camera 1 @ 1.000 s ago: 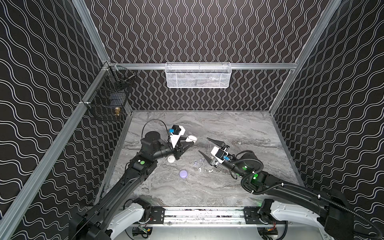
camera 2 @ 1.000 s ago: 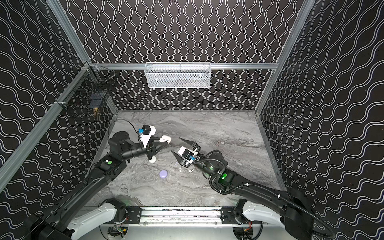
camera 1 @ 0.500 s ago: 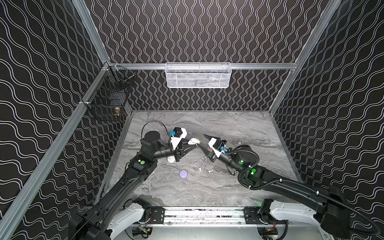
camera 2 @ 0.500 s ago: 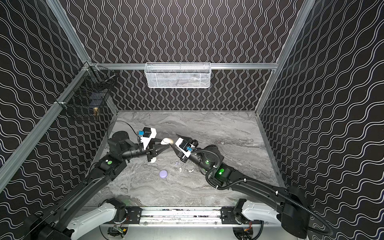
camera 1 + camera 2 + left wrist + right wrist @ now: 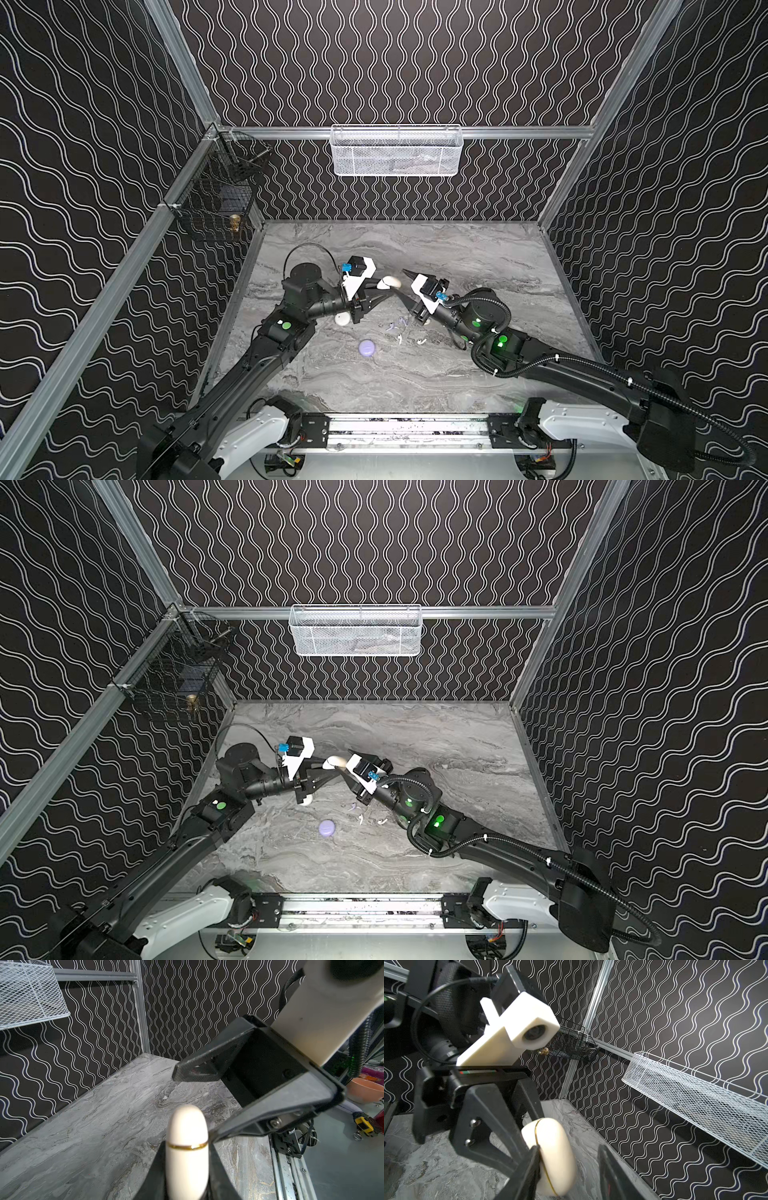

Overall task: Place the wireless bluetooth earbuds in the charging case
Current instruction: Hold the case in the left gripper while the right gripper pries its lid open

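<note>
Cream charging case [image 5: 187, 1147] is sitting clamped in the left jaws. The right jaws are hanging half open around its free end, one side touching. Meanwhile the earbuds [image 5: 399, 338] are lying on the table [image 5: 457, 257] below them. A lopsided squeeze is risking popping it loose.

Top views overhead, same table [image 5: 457, 257]; wrist cams close.

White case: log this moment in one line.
left gripper: shut on closed white case, aloft | right gripper: open, straddling case end | earbuds: loose on table
</note>
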Controlling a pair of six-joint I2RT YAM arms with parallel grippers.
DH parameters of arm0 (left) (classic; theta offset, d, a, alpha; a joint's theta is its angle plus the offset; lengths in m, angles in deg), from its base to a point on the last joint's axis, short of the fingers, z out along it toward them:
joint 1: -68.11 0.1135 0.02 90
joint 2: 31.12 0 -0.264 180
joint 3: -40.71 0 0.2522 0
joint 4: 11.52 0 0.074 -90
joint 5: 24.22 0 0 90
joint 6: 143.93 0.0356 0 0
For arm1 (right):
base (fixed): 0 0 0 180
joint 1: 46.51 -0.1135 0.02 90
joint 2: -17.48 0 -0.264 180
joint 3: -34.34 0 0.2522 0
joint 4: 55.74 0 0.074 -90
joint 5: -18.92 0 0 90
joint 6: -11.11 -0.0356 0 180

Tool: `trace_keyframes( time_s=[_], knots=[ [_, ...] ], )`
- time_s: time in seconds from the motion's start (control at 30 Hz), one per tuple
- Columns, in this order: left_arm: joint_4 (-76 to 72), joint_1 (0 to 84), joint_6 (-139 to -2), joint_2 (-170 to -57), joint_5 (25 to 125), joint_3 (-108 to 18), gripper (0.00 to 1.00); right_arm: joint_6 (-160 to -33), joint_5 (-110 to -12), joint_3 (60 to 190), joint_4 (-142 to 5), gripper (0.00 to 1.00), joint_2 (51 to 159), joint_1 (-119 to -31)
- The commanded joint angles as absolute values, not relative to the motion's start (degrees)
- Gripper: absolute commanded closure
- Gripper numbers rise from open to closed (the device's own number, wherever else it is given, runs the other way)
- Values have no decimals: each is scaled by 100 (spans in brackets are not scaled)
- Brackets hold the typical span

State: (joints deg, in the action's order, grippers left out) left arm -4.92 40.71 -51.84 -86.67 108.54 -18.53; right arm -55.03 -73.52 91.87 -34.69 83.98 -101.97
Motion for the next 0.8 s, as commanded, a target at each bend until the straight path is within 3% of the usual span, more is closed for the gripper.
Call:
trace_keyframes(
  time_s=[0.0, 0.67, 0.77],
  knots=[
    [-833, 4003, -4980, -8549, 11555, -1759, 100, -5415, -8031, 9233, -3408, 53, 8398, -10164],
    [-1078, 4003, -4900, -8332, 11742, -1535, 100, -6055, -8224, 9389, -3798, 50, 7953, -10164],
    [-1373, 4003, -5122, -8282, 11584, -1397, 100, -6255, -8615, 9330, -3697, 48, 7819, -10161]
  ],
)
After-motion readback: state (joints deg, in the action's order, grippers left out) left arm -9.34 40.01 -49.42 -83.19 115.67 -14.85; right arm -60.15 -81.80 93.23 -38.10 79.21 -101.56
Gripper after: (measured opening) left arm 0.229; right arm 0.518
